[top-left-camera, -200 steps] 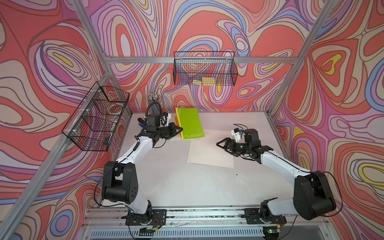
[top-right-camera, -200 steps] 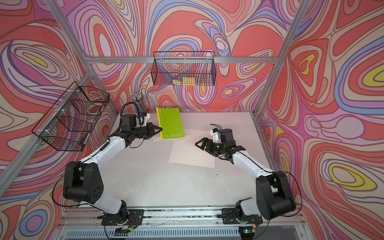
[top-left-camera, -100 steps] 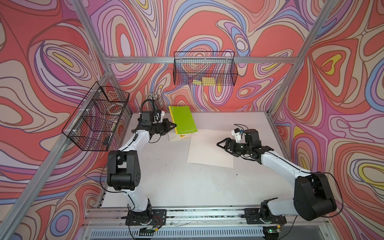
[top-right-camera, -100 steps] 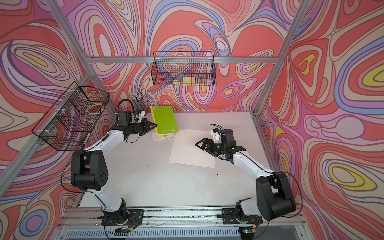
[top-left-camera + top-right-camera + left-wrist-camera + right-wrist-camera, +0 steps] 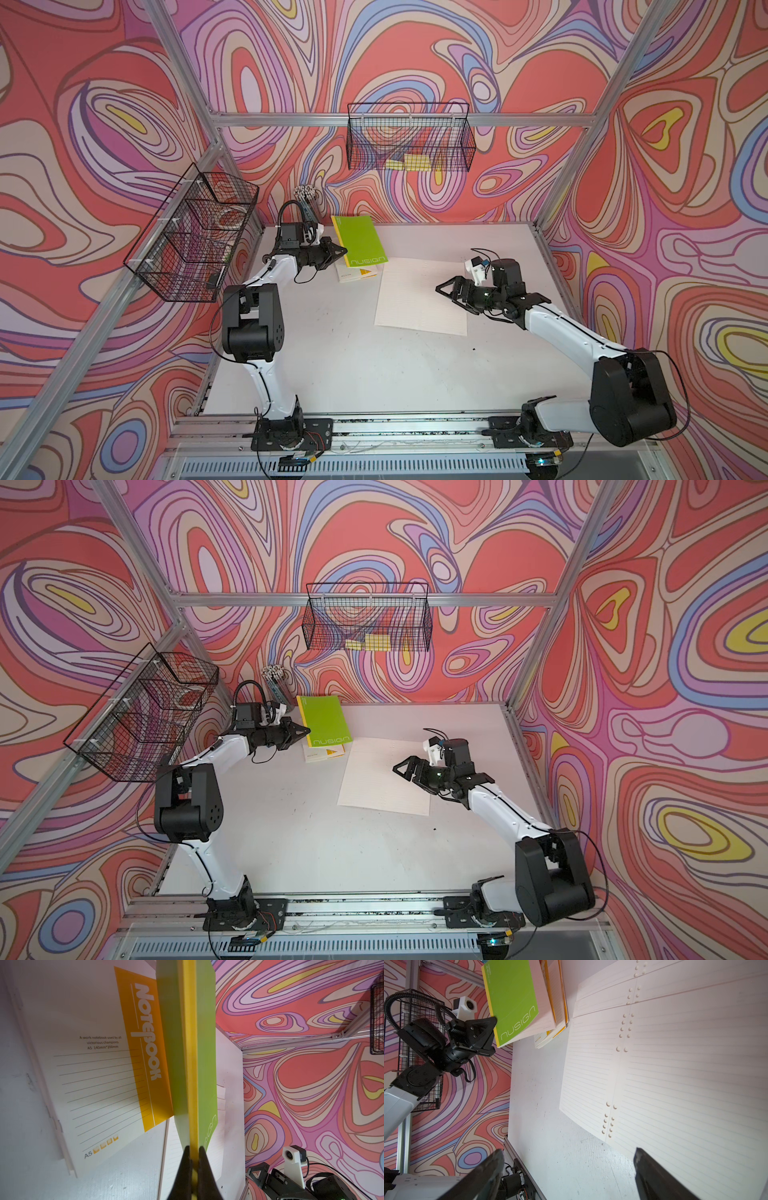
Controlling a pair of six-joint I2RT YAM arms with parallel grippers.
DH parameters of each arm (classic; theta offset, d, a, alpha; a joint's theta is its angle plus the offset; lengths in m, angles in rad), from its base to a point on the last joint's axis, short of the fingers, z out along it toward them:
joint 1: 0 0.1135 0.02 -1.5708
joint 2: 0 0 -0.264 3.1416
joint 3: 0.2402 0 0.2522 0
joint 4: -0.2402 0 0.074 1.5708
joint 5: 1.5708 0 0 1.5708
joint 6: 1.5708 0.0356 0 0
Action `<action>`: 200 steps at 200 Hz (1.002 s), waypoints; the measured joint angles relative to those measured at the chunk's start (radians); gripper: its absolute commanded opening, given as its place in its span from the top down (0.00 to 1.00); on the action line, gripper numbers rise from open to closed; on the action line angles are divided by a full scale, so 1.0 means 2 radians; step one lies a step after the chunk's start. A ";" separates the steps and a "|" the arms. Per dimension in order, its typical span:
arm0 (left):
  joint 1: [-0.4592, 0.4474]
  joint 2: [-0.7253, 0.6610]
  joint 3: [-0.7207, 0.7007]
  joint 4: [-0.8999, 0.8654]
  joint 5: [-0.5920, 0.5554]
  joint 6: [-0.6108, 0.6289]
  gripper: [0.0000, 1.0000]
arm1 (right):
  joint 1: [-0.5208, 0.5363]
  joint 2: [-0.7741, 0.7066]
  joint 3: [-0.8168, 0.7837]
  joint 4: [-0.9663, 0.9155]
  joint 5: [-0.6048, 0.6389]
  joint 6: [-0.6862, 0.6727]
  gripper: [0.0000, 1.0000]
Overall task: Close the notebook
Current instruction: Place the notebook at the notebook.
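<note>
The notebook [image 5: 359,241] [image 5: 326,721] has a green "nusign" cover with a yellow strip along one long side. It lies at the far left of the table in both top views. My left gripper [image 5: 343,251] [image 5: 307,730] [image 5: 194,1153] is shut on that yellow edge and holds the cover [image 5: 512,1001] raised. Pale pages fan out beneath it, and the cover partly overlaps an orange and white notebook [image 5: 93,1064] [image 5: 357,274]. My right gripper [image 5: 449,293] [image 5: 405,773] [image 5: 569,1152] stands open and empty above the right side of loose lined sheets [image 5: 419,297] [image 5: 675,1064].
A wire basket [image 5: 409,141] hangs on the back wall with yellow pads in it. Another wire basket [image 5: 191,232] hangs on the left wall. A cup of pens [image 5: 305,199] stands in the far left corner behind my left arm.
My left gripper has carried the green cover back and to the left, toward the far corner. The right arm has not moved.
</note>
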 measured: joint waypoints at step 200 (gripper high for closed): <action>0.003 0.080 0.071 -0.100 -0.072 0.082 1.00 | 0.000 0.008 0.000 0.004 0.000 0.002 0.02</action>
